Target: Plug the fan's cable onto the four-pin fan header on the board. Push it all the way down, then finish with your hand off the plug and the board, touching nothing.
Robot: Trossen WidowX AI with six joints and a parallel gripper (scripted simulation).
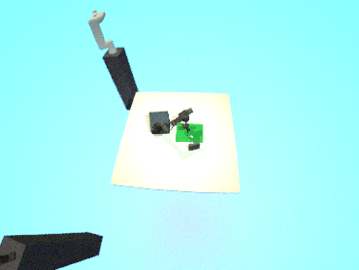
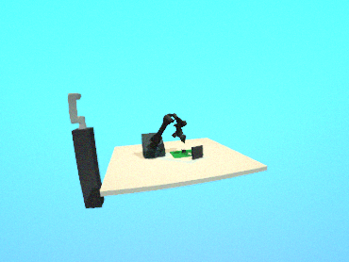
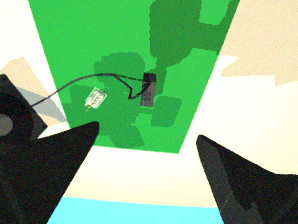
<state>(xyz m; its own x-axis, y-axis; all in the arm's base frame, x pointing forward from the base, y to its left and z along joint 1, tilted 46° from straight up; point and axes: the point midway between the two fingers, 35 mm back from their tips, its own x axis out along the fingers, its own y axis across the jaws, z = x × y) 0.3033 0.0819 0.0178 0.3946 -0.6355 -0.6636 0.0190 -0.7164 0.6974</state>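
Observation:
The green board point(image 1: 198, 127) point(image 2: 175, 155) point(image 3: 110, 30) lies flat on the table. The dark plug point(image 3: 148, 95) rests on the board, with the thin dark cable point(image 3: 75, 80) running to it from the fan point(image 3: 10, 117) point(image 1: 194, 147) point(image 2: 197, 152). The white header point(image 3: 97, 100) with gold pins stands on the board, left of the plug in the wrist view and apart from it. My gripper point(image 3: 148, 132) point(image 2: 183, 139) is open and empty above the board, with the plug ahead of the gap between its fingertips in the wrist view.
The arm stands by a dark box point(image 1: 159, 119) point(image 2: 149, 141) beside the board. The fan stands upright at the board's edge. A dark pillar point(image 1: 121, 78) point(image 2: 87, 170) with a pale bent piece on top is at the table's point(image 1: 146, 170) point(image 2: 137, 179) corner side.

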